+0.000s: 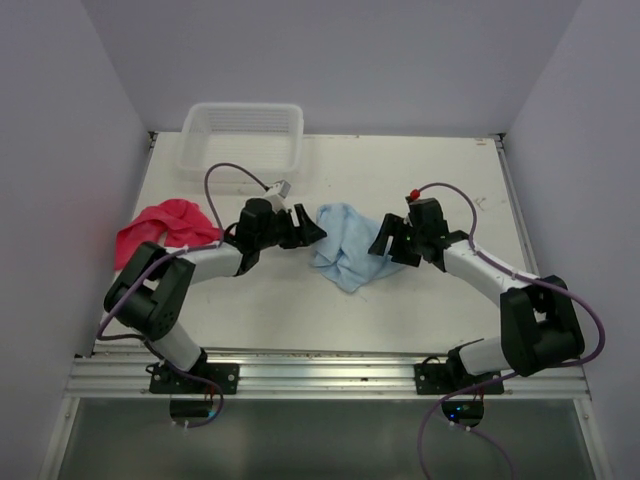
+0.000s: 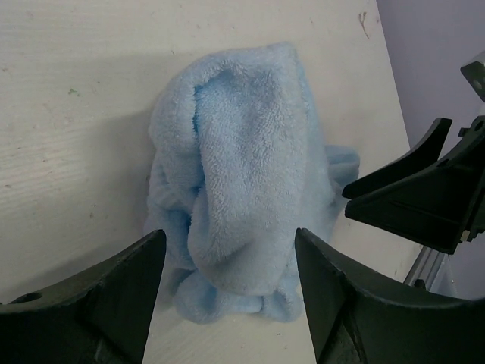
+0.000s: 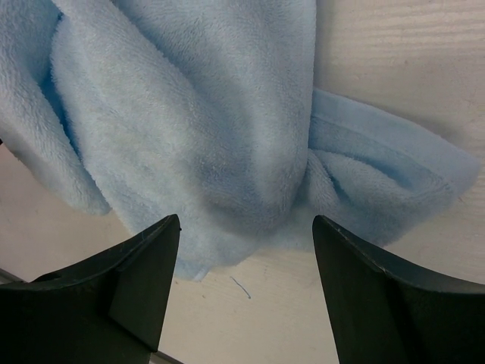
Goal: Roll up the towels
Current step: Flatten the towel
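While the blue towel (image 1: 343, 250) lies crumpled mid-table, unrolled, both arms stand at it, one to each side

- Blue towel: bunched heap with deep folds and a loose flap toward the right arm; on the table (image 1: 450, 180) between the two grippers, held by neither
- Red towel (image 1: 165, 228): crumpled at the left table edge, beside the left arm's elbow, well apart from the blue
- Left gripper (image 1: 303, 226): jaws wide apart, nothing between them; tips just beside the blue towel's left edge, the heap ahead of them in the wrist view
- Right gripper (image 1: 388, 240): jaws wide apart, holding nothing; tips at the towel's right edge, low over it; contact with the cloth cannot be told
- Basket (image 1: 240, 140): clear plastic, far left corner, apart from both towels
- Step in hand, as judged: readying the blue towel; no roll begun, and the cloth likely needs spreading flat first
- Next move, as judged: each gripper closes on an edge at its own side and draws outward to flatten; corners sit buried in folds, so catching one layer looks the hard part; red towel waits its turn
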Available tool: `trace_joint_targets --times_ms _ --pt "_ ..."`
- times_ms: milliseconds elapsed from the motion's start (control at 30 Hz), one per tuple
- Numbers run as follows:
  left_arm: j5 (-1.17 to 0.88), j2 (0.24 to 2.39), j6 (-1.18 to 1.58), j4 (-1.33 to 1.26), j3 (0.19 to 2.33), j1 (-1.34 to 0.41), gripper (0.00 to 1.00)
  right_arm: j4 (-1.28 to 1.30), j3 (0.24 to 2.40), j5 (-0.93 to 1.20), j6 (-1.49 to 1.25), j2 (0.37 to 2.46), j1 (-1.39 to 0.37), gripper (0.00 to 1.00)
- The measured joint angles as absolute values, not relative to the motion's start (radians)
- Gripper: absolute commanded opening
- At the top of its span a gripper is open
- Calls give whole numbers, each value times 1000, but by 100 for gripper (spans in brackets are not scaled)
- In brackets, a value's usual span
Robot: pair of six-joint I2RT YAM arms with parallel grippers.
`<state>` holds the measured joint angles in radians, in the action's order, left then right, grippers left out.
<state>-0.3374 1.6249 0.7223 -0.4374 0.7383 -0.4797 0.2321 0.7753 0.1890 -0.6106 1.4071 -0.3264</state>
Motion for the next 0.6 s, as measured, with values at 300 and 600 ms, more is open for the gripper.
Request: trace_joint_targets --times_ms 300,600 --pt "-375 1709 729 -458 739 -483 36 241 785 175 -609 1407 -326 74" --pt "-389 1685 718 -476 751 -501 0 242 785 175 -608 1409 -326 59"
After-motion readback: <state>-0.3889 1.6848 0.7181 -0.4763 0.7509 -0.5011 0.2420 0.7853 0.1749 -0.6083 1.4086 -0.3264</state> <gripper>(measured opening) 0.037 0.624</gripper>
